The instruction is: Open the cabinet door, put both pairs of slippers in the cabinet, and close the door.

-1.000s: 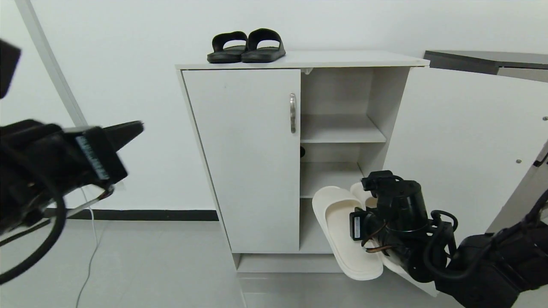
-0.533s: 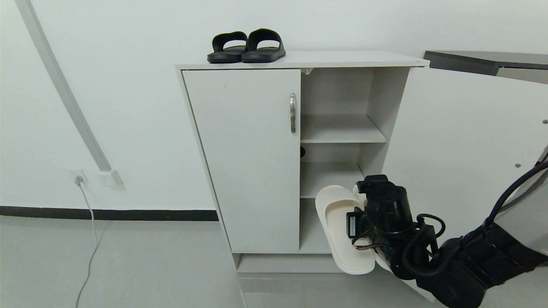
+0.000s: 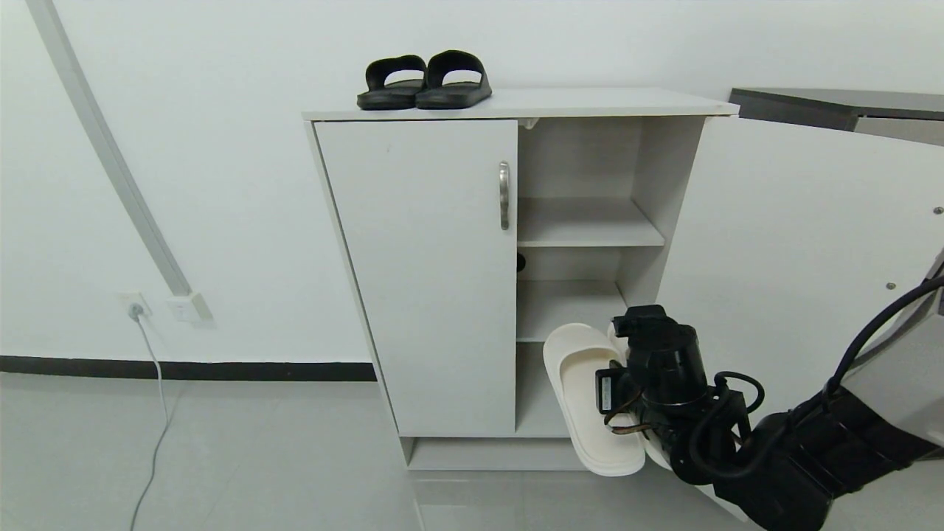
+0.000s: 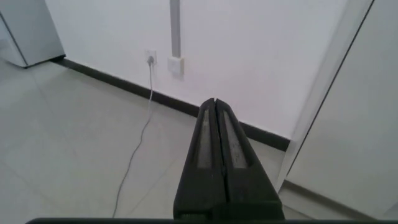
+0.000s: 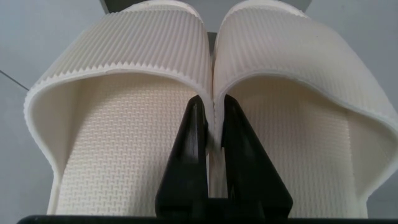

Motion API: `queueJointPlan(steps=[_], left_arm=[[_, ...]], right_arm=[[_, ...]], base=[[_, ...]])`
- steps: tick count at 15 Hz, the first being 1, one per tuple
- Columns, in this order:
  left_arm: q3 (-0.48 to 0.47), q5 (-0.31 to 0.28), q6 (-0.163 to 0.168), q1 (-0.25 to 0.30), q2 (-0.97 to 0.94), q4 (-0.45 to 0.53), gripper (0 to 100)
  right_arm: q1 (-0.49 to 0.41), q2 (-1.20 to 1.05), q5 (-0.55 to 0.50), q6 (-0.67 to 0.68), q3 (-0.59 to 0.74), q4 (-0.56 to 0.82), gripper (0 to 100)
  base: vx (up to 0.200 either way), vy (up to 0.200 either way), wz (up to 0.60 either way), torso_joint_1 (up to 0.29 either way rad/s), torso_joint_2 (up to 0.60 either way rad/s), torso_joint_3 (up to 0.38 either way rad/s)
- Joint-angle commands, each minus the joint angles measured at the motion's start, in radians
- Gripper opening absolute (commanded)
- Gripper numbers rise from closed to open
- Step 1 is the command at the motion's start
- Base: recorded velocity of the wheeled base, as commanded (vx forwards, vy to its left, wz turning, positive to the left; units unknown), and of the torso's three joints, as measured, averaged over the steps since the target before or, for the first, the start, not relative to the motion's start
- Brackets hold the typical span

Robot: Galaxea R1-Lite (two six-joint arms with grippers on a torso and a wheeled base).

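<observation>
Pinches with the right hand [image 5: 210, 109] the two touching inner strap edges of the white slippers [image 5: 118, 143], fingers narrow with both edges squeezed between them. Holds the pair side by side, toes up and heels down, tilted, off the floor [image 3: 258, 457], just in front of the open right half of the cabinet [image 3: 590, 99], level with the lowest compartment and not yet inside it. Carries the left hand [image 4: 215, 106] pressed fully together with nothing between the fingers, above the floor beside the cabinet's left flank, a wall socket [image 4: 150, 60] and its cable [image 4: 134, 155] beyond. Note the right door [image 3: 796, 243] swung wide to the right, the left door [image 3: 428, 280] shut, its metal handle [image 3: 504, 195] at the inner edge. Note inside the open half an upper shelf [image 3: 582, 225] and a middle shelf [image 3: 564, 306], toes of the white pair near the middle shelf's front edge. Note the black slippers [image 3: 453, 92] side by side and touching on the cabinet top, toward its left end. Note a grey counter [image 3: 833, 103] past the open door.
</observation>
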Motion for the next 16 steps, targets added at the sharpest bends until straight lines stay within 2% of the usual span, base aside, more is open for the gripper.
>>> queueJointPlan(steps=[1, 3, 4, 5, 7, 8, 10, 11, 12, 16], left_arm=[[0.049, -0.031, 0.017, 0.007, -0.151, 0.070, 0], [0.061, -0.092, 0.041, 0.007, -0.256, 0.182, 0], [0.061, -0.097, 0.037, 0.007, -0.253, 0.199, 0], [0.061, -0.135, 0.038, 0.007, -0.252, 0.200, 0], [0.061, -0.273, 0.044, 0.000, -0.256, 0.200, 0], [0.061, -0.348, 0.041, -0.074, -0.312, 0.200, 0], [0.061, -0.420, 0.034, -0.068, -0.330, 0.234, 0], [0.055, -0.448, 0.032, -0.069, -0.333, 0.268, 0], [0.060, -0.457, 0.040, -0.068, -0.333, 0.248, 0], [0.061, -0.459, 0.032, -0.068, -0.333, 0.249, 0]], right_arm=[[0.001, 0.000, 0.000, 0.000, 0.003, 0.000, 0], [0.001, 0.000, 0.000, 0.000, 0.003, -0.002, 0], [0.001, 0.000, 0.000, 0.000, 0.003, -0.002, 0], [0.002, 0.000, 0.000, 0.000, 0.005, -0.002, 0], [0.004, 0.000, 0.000, 0.001, 0.006, -0.002, 0], [0.004, 0.000, 0.000, 0.000, 0.006, -0.002, 0], [0.005, 0.000, 0.000, 0.000, 0.006, -0.002, 0], [0.007, 0.000, 0.000, 0.000, 0.006, -0.005, 0], [0.011, 0.006, 0.000, -0.002, 0.006, -0.015, 0], [0.019, 0.070, -0.023, -0.042, -0.043, -0.074, 0]], base=[[0.000, 0.000, 0.00, 0.000, 0.00, 0.000], [0.000, 0.000, 0.00, 0.000, 0.00, 0.000], [0.000, 0.000, 0.00, 0.000, 0.00, 0.000], [0.000, 0.000, 0.00, 0.000, 0.00, 0.000], [0.000, 0.000, 0.00, 0.000, 0.00, 0.000], [0.000, 0.000, 0.00, 0.000, 0.00, 0.000], [0.000, 0.000, 0.00, 0.000, 0.00, 0.000], [0.000, 0.000, 0.00, 0.000, 0.00, 0.000], [0.000, 0.000, 0.00, 0.000, 0.00, 0.000], [0.000, 0.000, 0.00, 0.000, 0.00, 0.000]])
